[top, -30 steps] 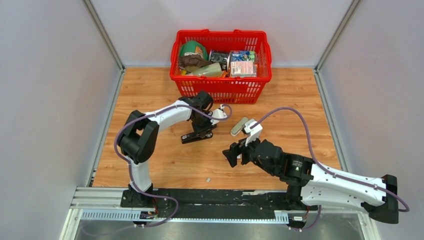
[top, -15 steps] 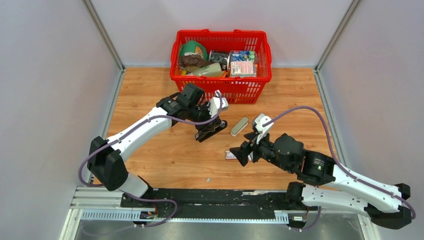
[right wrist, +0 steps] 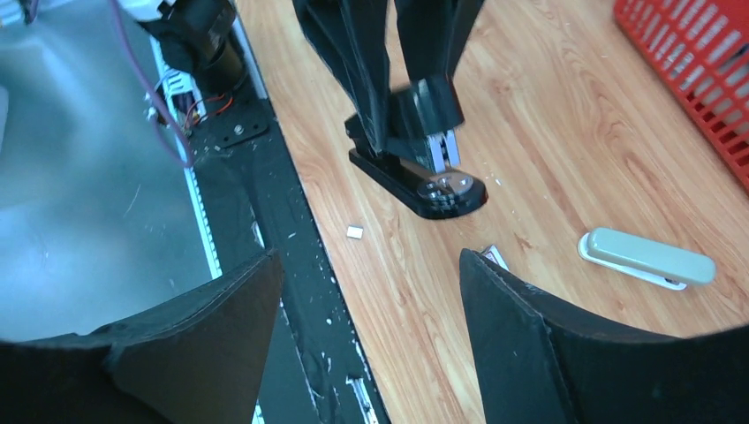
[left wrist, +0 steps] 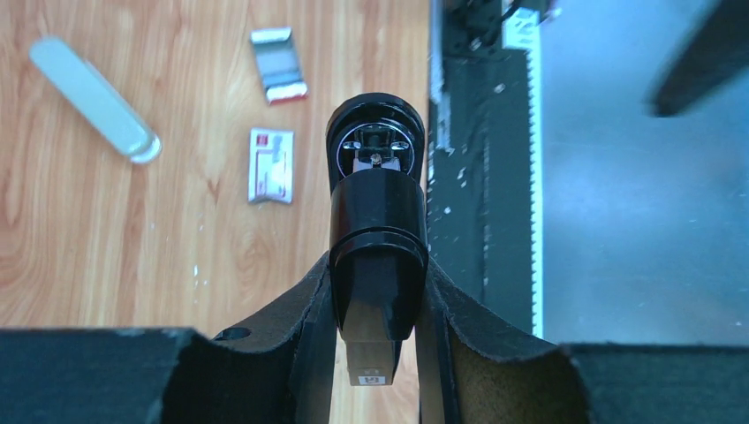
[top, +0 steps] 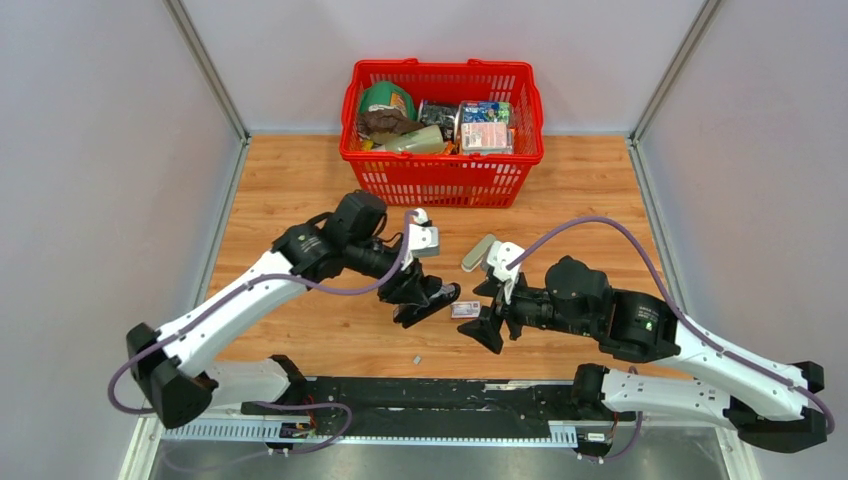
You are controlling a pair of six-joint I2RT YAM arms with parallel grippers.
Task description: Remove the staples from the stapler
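Clamping both fingers against the sides of the black stapler, the left gripper is holding it well above the wooden table, near the front edge and between the two arms. The stapler is hanging partly hinged open, its flat base with the round metal plate dropping away from the upper body, where silvery inner parts are showing. The right gripper is hovering just to the stapler's right, its fingers spread wide and grasping nothing. A small printed box is lying on the table between the two grippers, a grey oblong piece is lying farther back toward the red basket, and a tiny pale fragment is sitting near the front rail.
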